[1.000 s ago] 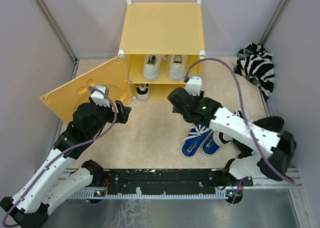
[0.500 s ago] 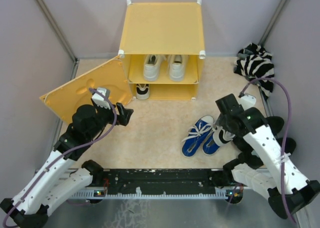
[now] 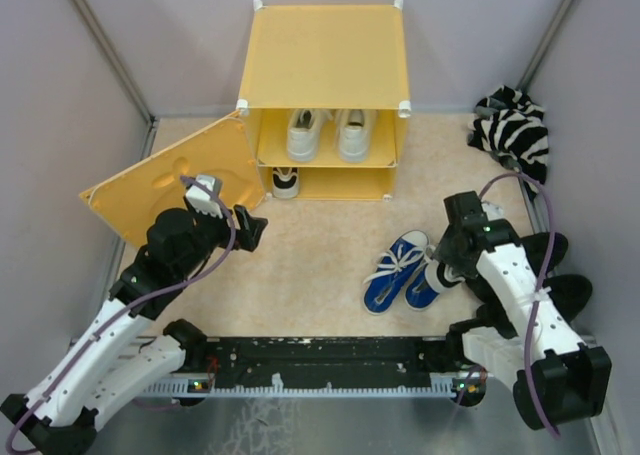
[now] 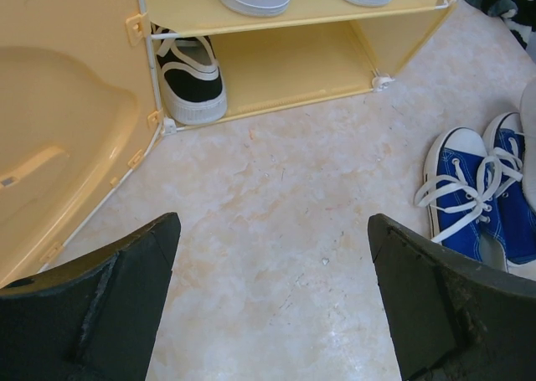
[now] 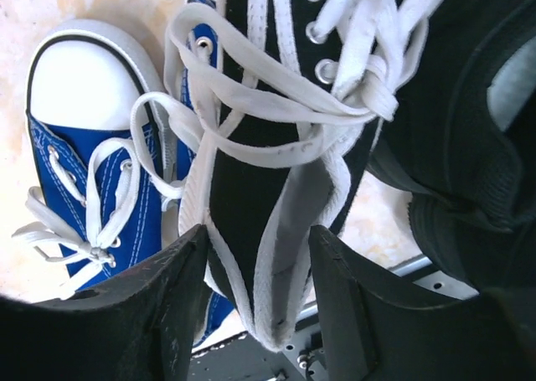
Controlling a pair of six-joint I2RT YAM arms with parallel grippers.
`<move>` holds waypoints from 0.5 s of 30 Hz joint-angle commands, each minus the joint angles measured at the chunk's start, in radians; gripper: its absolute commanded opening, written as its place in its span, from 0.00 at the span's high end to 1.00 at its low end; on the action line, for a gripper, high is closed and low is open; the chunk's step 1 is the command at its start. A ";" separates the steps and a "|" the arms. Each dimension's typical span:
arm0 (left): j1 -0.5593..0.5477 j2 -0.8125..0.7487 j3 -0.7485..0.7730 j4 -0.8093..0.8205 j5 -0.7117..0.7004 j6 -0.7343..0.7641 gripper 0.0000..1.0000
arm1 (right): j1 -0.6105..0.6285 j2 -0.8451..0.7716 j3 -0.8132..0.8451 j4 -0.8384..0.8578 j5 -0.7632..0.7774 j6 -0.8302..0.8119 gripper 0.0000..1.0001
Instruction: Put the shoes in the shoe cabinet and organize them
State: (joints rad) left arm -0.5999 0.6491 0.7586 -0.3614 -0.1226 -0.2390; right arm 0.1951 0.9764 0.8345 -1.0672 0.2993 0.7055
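the black-and-white shoe [image 5: 251, 172] lies on the table [image 3: 320, 245] at about 4 o'clock from the cabinet [image 3: 325, 50], just beside the blue pair [image 3: 400, 272] and next to a black shoe [image 5: 469, 146]. it looks light. the canvas sides are probably soft and will give under a pinch, the rubber sole is stiffer, and the loose laces could snag the blue pair's. the best hold, i judge, is across the collar or heel, where the rim is firmer, not on the laces. the right jaws straddle it near what seems to be the collar, one each side; whether they already pinch it i cannot tell. the left jaws hang wide apart with nothing between them, facing the cabinet. its mate [image 4: 191, 78] sits there at the 9 o'clock end of the lower shelf, with the white pair [image 3: 327, 133] above. a second ago the right arm reached to the cabinet front. now it has swung back over the shoes and its jaws have narrowed. the left arm has not moved.
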 commanded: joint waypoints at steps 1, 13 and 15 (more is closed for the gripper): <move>-0.001 0.008 -0.007 0.024 -0.004 -0.004 0.01 | -0.010 0.007 -0.038 0.105 -0.055 -0.044 0.51; -0.001 0.032 0.007 0.025 -0.004 -0.001 0.01 | 0.001 -0.073 0.014 0.110 -0.033 -0.091 1.00; -0.001 0.031 0.012 0.021 -0.007 0.001 0.01 | 0.025 -0.093 0.080 0.057 -0.001 -0.099 1.00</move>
State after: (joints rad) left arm -0.5999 0.6849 0.7570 -0.3599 -0.1268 -0.2386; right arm 0.1967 0.9520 0.7876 -0.9520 0.2176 0.6563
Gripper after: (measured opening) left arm 0.990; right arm 0.024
